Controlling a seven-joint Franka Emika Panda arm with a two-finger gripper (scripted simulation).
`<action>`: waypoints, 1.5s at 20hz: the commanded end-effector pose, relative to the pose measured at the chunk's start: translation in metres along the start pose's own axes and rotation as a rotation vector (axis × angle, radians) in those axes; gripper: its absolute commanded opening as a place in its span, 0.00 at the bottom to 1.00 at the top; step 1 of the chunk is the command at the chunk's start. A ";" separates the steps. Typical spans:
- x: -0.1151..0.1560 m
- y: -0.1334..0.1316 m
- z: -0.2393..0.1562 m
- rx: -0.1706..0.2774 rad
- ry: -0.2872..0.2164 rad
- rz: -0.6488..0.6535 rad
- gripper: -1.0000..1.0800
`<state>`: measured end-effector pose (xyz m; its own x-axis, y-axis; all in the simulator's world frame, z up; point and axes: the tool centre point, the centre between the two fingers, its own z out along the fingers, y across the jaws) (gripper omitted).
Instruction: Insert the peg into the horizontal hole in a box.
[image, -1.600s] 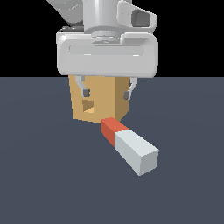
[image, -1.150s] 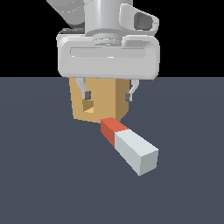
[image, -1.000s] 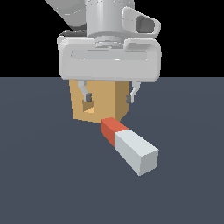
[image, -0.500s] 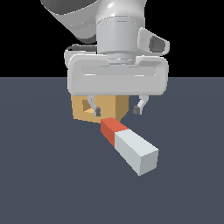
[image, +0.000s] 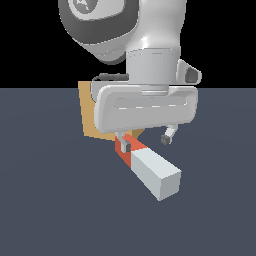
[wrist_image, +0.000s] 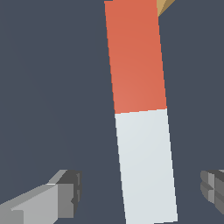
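Dropping from above the box (image: 90, 117) toward frame centre, the gripper (image: 146, 143) now straddles the peg (image: 148, 167) lying on the floor, fingers (wrist_image: 65, 192) spread wide, holding nothing, a grasp seemingly imminent.

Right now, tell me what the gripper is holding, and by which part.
Nothing. The gripper is open, its fingers either side of the peg's grey-white half with clear gaps; the peg lies on the floor.
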<state>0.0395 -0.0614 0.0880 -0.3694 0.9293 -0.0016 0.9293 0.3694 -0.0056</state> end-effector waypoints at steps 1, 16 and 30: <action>-0.001 0.005 0.006 -0.003 0.001 -0.043 0.96; -0.003 0.012 0.013 -0.006 0.001 -0.098 0.96; -0.002 0.011 0.060 -0.006 0.001 -0.098 0.96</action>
<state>0.0503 -0.0591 0.0330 -0.4592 0.8883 0.0007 0.8883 0.4592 -0.0011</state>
